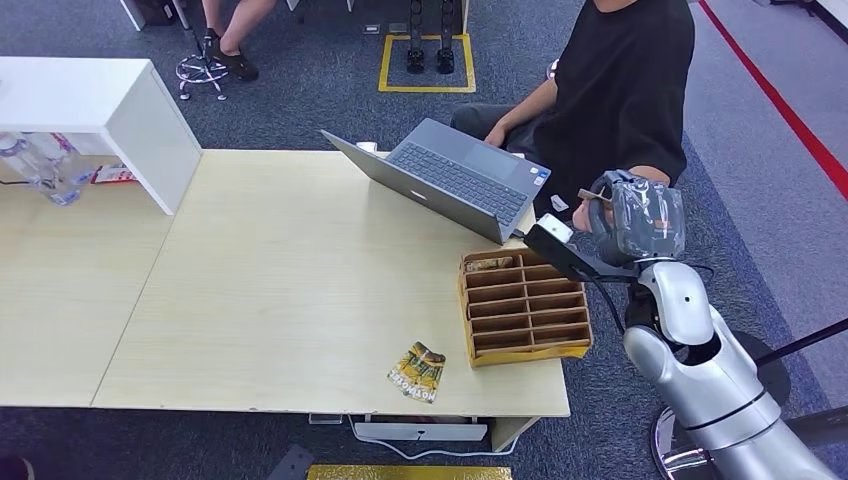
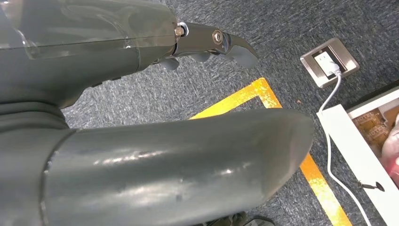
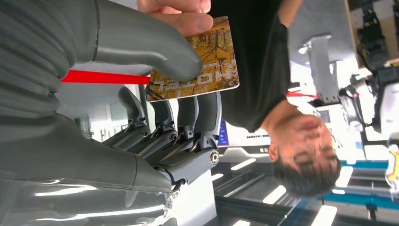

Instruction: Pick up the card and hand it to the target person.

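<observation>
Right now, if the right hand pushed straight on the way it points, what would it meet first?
Probably the person's hand already pinching the yellow-brown hotel card held by the right hand; behind it, the black-shirted torso. Depth unclear.

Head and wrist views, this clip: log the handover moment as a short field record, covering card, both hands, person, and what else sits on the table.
card: pinched by the right hand, thumb on its face
person's fingers: touching the card's far end
person: seated behind the laptop
left hand: holds nothing, above carpet
table: holds a wooden divider tray and loose cards at the near edge
handover: card not yet released
</observation>
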